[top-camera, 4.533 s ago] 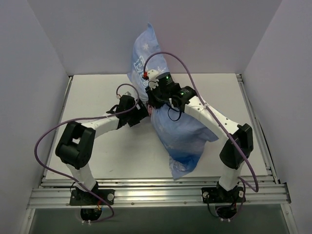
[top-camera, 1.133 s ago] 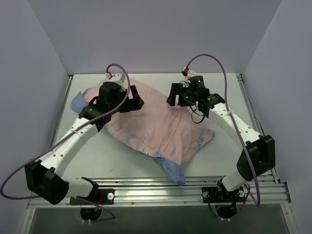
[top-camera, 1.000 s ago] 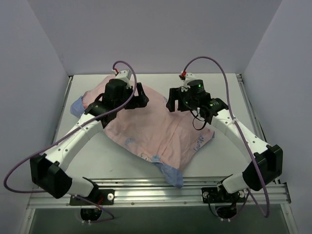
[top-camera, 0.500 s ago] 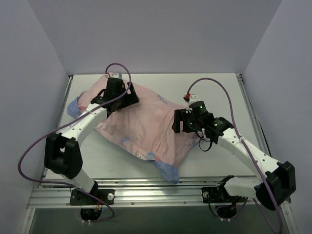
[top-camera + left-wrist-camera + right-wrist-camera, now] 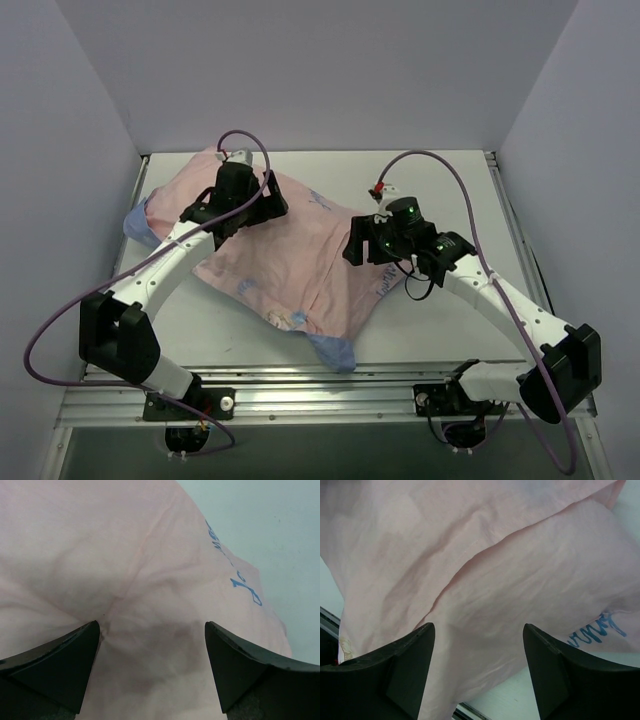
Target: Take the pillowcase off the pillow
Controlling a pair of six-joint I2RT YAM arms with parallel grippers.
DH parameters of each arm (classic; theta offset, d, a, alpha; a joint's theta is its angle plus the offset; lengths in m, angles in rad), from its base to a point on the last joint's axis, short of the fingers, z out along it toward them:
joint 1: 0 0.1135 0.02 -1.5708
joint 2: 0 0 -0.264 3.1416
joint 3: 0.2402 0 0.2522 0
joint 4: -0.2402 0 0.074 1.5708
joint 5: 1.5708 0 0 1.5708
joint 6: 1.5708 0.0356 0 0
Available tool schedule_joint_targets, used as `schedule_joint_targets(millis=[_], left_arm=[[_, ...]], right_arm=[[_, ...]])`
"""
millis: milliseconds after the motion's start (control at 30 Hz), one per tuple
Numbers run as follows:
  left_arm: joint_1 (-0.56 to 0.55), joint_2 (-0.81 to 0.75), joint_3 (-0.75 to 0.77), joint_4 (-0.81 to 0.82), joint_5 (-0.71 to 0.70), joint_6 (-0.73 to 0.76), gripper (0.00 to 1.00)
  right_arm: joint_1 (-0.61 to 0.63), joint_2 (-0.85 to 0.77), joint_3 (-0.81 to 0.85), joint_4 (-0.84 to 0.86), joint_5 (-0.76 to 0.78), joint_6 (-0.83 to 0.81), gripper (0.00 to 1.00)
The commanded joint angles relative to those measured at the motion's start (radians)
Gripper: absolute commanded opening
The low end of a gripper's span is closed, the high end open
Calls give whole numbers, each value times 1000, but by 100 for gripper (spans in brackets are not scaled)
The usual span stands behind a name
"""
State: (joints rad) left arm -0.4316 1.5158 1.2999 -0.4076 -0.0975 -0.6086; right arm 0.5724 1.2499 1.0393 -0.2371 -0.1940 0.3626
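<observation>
1. The thin fabric pillowcase (image 5: 300, 270), pale pink side out, lies spread and wrinkled across the flat white table (image 5: 450, 180), from the far left towards the near middle
2. A blue corner (image 5: 335, 350) of it points at the near edge of the table; another blue corner (image 5: 137, 220) shows at the left
3. The black two-finger left gripper (image 5: 270, 205) is over the far left part of the cloth; in the left wrist view its fingers (image 5: 60, 665) stand spread wide with only pink fabric (image 5: 150, 555) below them and nothing held
4. The black two-finger right gripper (image 5: 355, 245) is at the cloth's right edge; its fingers (image 5: 395, 670) stand apart over a fold of the fabric (image 5: 495, 555), not closed on it
5. Blue lettering (image 5: 592, 630) shows near that edge
</observation>
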Motion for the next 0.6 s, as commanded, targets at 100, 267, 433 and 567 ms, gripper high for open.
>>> schedule_joint_targets(millis=[100,267,433,567], left_arm=[[5,6,-27,-33,-22,7,95],[5,37,-28,-27,-25,0,95],[5,53,-33,-23,-30,0,95],[20,64,-42,-28,-45,-2,95]], right_arm=[[40,32,24,-2,-38,6,62],[98,60,34,-1,-35,15,58],[126,109,28,16,-22,24,57],[130,121,5,7,39,44,31]])
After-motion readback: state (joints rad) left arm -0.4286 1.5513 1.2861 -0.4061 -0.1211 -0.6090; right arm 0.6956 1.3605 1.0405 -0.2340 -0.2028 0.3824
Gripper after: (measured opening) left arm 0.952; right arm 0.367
